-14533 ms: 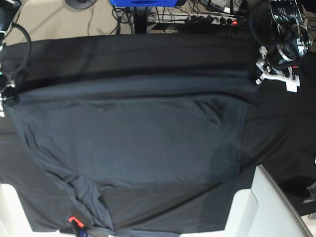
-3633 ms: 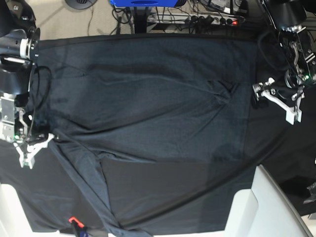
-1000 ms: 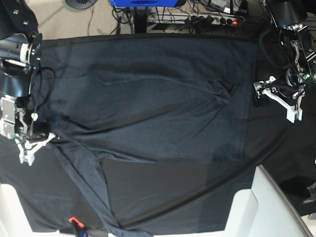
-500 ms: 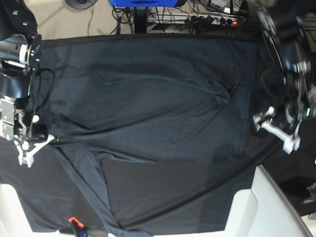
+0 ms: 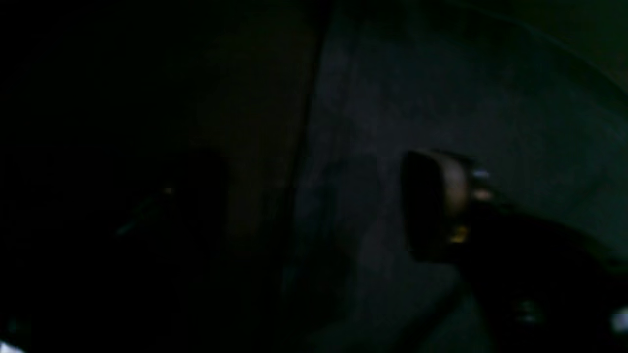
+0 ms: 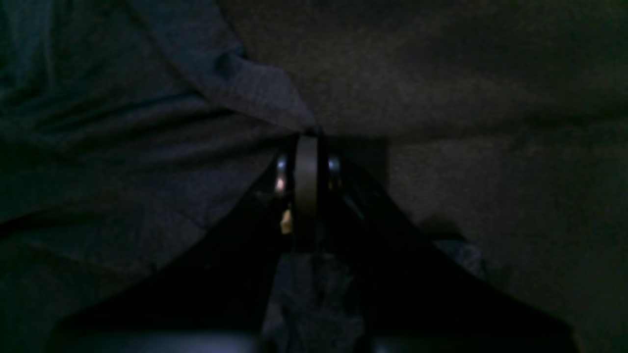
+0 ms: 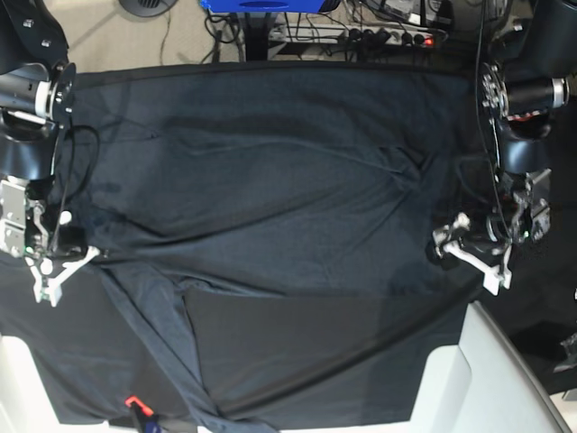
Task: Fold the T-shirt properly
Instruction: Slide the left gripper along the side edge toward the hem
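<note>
At the left edge of the base frame, we find the right end effector (image 7: 56,273) clamped on a fold of the T-shirt (image 7: 270,180), which lies spread across the table (image 7: 306,361) through the upper and middle frame. The right wrist view shows the jaws pressed together with fabric pinched at their tip. At the right edge, the left end effector (image 7: 469,253) stands parted at the shirt's border, gripping nothing.

base view high overhead, looking down on the whole worktop (image 7: 505,108), both wrist views close, dim, aimed past their fingers (image 6: 306,162) at the shirt (image 7: 270,198) the base view shares
</note>
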{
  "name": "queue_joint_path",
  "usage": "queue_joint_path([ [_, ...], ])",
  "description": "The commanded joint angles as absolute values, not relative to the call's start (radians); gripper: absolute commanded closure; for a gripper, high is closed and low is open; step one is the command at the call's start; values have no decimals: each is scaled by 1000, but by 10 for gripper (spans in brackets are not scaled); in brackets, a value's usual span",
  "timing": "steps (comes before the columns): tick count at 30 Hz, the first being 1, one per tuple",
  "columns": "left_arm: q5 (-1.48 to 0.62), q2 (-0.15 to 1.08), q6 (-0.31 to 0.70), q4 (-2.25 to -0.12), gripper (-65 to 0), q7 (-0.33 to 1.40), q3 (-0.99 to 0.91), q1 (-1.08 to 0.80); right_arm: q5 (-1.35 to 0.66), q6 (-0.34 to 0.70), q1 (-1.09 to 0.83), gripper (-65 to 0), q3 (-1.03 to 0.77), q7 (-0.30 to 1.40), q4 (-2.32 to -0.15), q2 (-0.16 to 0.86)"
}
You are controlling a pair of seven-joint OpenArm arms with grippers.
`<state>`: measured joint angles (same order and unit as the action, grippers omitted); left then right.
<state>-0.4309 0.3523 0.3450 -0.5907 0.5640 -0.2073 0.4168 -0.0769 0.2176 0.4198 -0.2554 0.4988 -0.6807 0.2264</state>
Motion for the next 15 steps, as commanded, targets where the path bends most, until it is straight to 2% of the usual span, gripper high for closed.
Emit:
queue_joint_path([
  [1,-426,355,348,-613,-400,616,-206,410,-81,219,449,-14,-259,481,-699,243],
  [4,-427,340,349,-691,-258,618,-213,352,-81,219,449,-14,-259,481,-699,242],
  [8,-427,335,349,-720,-234,634,-214,321,-81,219,449,-14,-259,481,-699,239],
  [10,-427,335,348,-719,-201,634,-214,320,-81,219,449,-14,-259,481,-699,239],
  [11,-427,335,348,-719,-165,634,-214,320,-81,219,449,-14,-259,481,-699,239],
  [13,-427,338,348,-719,-28,636,-214,321,-81,219,449,-14,-259,481,-699,239],
  [14,-427,338,348,-719,0,636,-214,323,-81,219,449,-14,-259,481,-699,239],
  [15,-427,338,348,-719,0,638,-214,323,-81,219,449,-14,-259,481,-699,239],
])
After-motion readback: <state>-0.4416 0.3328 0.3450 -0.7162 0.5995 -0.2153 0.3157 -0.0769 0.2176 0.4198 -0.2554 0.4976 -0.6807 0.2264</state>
